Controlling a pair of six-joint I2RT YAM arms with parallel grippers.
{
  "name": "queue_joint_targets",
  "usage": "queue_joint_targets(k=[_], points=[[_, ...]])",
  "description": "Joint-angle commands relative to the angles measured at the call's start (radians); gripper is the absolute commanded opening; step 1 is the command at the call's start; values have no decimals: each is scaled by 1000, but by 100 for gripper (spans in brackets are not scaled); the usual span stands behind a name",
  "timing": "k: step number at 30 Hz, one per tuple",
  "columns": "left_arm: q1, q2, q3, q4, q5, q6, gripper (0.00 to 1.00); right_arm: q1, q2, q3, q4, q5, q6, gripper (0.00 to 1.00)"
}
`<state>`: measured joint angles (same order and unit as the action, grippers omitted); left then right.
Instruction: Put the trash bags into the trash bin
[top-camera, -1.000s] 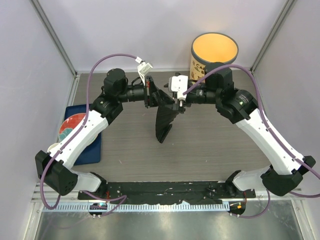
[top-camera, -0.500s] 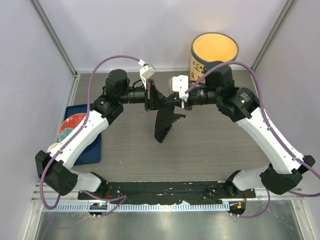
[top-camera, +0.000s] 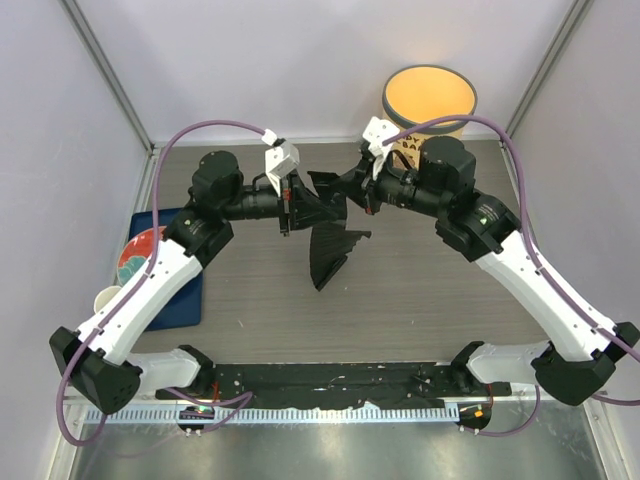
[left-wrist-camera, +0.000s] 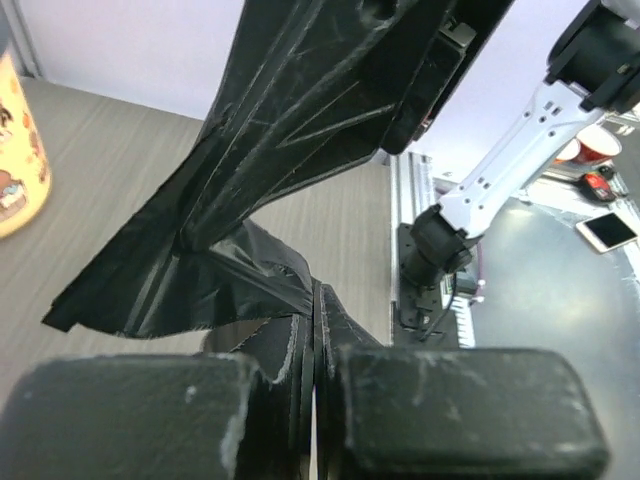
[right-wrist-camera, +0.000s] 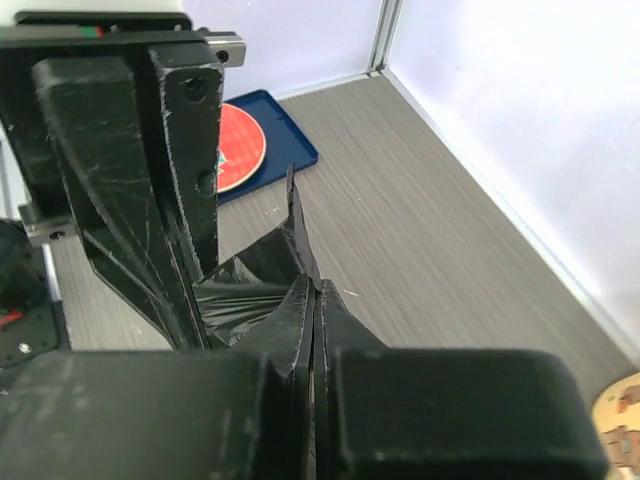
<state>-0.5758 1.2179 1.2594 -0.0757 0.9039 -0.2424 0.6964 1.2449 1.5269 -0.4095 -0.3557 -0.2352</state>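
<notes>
Trash bag, black and crinkly, hangs over the middle of the counter, spread between the two arms. The left fingers are clenched on its upper left edge and the right fingers are pinched tight on its upper right edge, with the rest drooping below them in a pleated fan. The capybara trash bin stands upright at the far right corner, behind the right wrist and apart from the bag, while a blue tray with a red plate lies at the left edge.
</notes>
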Motion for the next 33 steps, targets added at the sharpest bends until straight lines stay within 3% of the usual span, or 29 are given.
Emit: queue_joint_targets(k=[1,5,8,10,13,16,19,27,30,33], points=[[-55,-20,92,-100,23,200,0,-47,-24,-7,130,136,177,1],[-61,-23,103,-245,-48,350,0,-136,-24,7,175,40,270,1],[-59,-31,87,-279,-158,347,0,-190,-38,-17,248,-73,350,1],[-36,-44,55,-221,-160,287,1,-195,-44,-34,277,-161,369,1],[22,-72,-5,-67,-131,117,36,-199,-51,-62,302,-248,392,1],[62,-87,-22,27,-105,42,56,-202,-56,-74,320,-337,390,1],[63,-90,-2,56,-57,46,59,-202,-55,-77,334,-432,379,1],[63,-31,90,111,108,51,58,-204,-30,-57,310,-638,363,1],[63,-14,133,94,186,64,49,-204,-12,-44,273,-692,359,1],[63,-5,162,79,223,69,32,-206,-1,-36,247,-704,356,1]])
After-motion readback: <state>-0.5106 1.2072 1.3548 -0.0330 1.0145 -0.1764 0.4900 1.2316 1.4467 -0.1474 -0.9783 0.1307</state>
